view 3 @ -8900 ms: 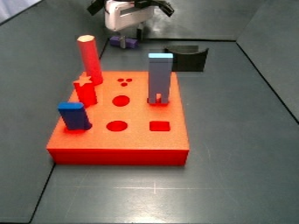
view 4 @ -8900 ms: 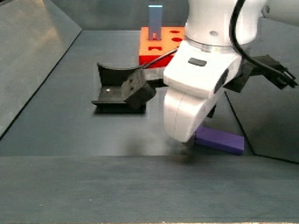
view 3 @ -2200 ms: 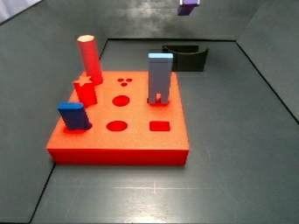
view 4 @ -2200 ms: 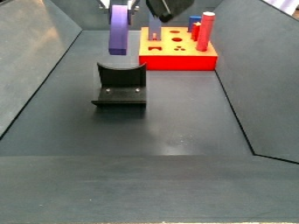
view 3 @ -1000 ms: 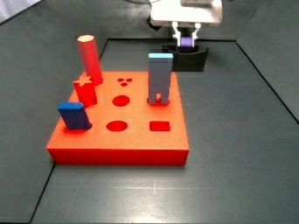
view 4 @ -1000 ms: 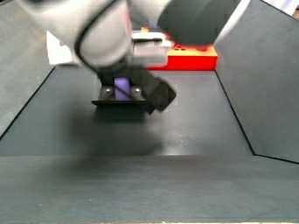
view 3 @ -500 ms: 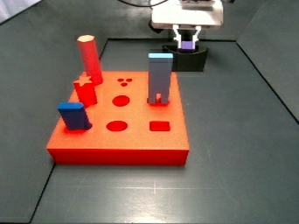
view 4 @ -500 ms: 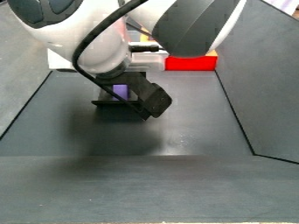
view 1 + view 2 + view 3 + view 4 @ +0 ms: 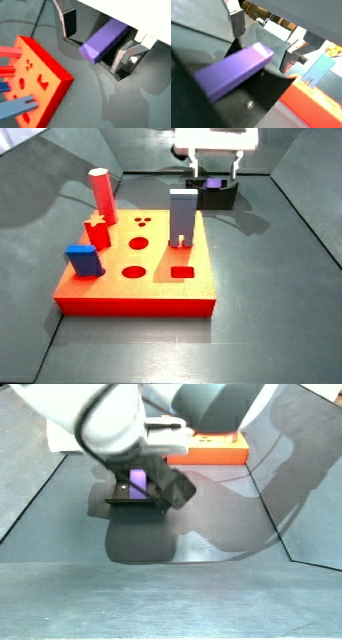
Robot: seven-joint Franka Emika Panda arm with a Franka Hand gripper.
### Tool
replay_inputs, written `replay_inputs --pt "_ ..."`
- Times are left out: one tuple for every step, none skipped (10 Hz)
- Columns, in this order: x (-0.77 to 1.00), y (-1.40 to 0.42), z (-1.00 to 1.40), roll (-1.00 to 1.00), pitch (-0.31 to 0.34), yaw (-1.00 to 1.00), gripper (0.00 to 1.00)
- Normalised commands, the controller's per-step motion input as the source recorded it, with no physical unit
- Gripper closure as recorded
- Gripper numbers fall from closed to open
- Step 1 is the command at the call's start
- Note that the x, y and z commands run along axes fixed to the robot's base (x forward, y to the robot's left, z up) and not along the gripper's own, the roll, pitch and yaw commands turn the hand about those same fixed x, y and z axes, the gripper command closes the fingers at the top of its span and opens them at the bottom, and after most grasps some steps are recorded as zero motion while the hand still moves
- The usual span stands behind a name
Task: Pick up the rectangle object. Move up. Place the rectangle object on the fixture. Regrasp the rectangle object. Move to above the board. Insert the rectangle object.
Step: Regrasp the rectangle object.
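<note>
Wrist views — rectangle object (image 9: 105,41) lies lengthwise between gripper (image 9: 99,44) fingers, plates spread clear of it — resting on fixture (image 9: 219,195), unheld.

We see gripper (image 9: 215,172) low over fixture (image 9: 217,196) at far end of floor, fingers (image 9: 69,22) spread clear of rectangle object (image 9: 105,40). Board (image 9: 138,268) near fixture; tall grey-blue peg (image 9: 183,218) and red cylinder (image 9: 100,193) stand in way. Floor right of board open.
</note>
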Motion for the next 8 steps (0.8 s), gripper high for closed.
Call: replay_inputs --pt "-0.02 0.00 1.00 0.02 0.033 0.00 0.00" --pt "-0.03 0.00 1.00 0.04 0.039 0.00 0.00" --pt "-0.04 0.00 0.91 0.05 0.043 0.00 0.00" --pt "-0.04 0.00 0.67 0.06 0.044 -0.01 0.00" --pt "-0.04 0.00 0.55 0.06 0.051 -0.01 0.00" --pt "-0.03 0.00 0.31 0.06 0.056 -0.01 0.00" --pt "-0.14 -0.78 0.79 1.00 0.055 0.03 0.00" --pt "-0.12 -0.74 0.68 1.00 0.051 0.03 0.00"
